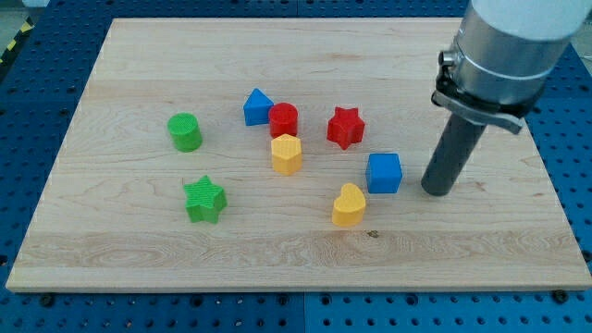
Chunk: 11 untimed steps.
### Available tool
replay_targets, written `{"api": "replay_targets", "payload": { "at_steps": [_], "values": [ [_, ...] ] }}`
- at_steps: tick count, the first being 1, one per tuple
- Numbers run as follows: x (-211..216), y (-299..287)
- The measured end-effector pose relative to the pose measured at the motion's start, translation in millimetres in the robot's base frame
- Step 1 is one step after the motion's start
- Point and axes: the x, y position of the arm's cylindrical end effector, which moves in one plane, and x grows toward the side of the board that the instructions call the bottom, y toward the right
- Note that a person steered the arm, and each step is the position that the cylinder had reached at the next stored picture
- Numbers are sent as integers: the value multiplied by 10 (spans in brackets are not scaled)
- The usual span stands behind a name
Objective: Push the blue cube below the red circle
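Where legible, no writing: blue cube [384, 173].

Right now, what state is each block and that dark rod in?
blue cube: flat on the board, right of the yellow heart, untouched.
red circle: upright, touching the blue triangular block.
blue triangular block: against the red circle.
yellow hexagon: just below the red circle.
yellow heart: standing alone.
red star: alone.
green cylinder: upright.
green star: alone.
my tip: right of the blue cube, a gap between.

Bright even light, soft shadows, sharp
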Motion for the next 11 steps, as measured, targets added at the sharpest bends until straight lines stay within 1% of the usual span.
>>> {"api": "replay_targets", "payload": {
  "at_steps": [1,2,3,5,6,8,11],
  "values": [
    [-68,-23],
    [-32,-230],
    [-26,-560],
    [-44,-852],
    [-185,-983],
    [-194,-1168],
    [-133,-1748]
  ]
}}
